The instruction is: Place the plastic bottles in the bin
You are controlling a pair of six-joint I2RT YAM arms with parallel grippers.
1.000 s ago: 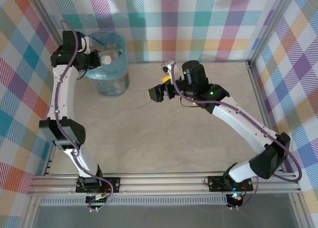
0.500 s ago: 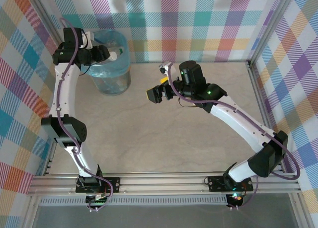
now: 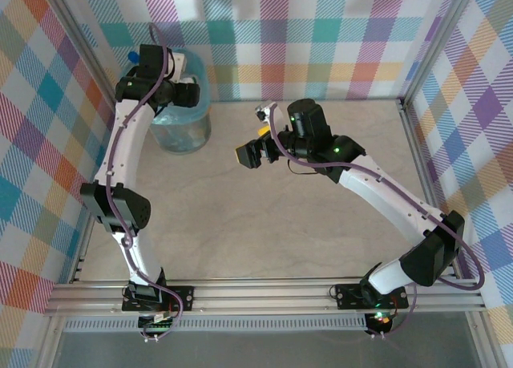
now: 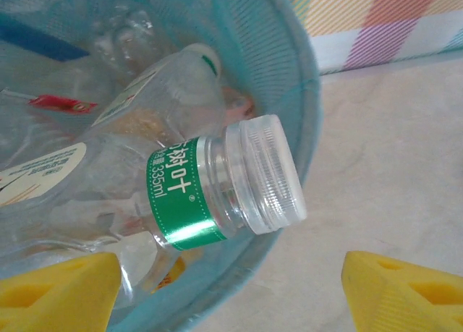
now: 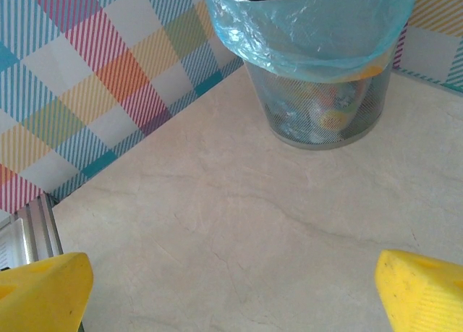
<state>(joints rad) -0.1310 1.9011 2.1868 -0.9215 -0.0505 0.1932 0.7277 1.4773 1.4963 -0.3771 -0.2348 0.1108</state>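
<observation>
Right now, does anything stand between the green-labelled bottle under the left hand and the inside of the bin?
Nothing visible does. The green-labelled bottle lies below the open left hand, within the mouth of the bin. Its cap is close to the rim, and other bottles lie under it.

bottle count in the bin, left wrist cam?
2 distinct: a green-labelled bottle on top, its cap by the rim of the bin, and a second bottle behind it, cap pointing away. Crumpled clear plastic beneath likely hides more.
</observation>
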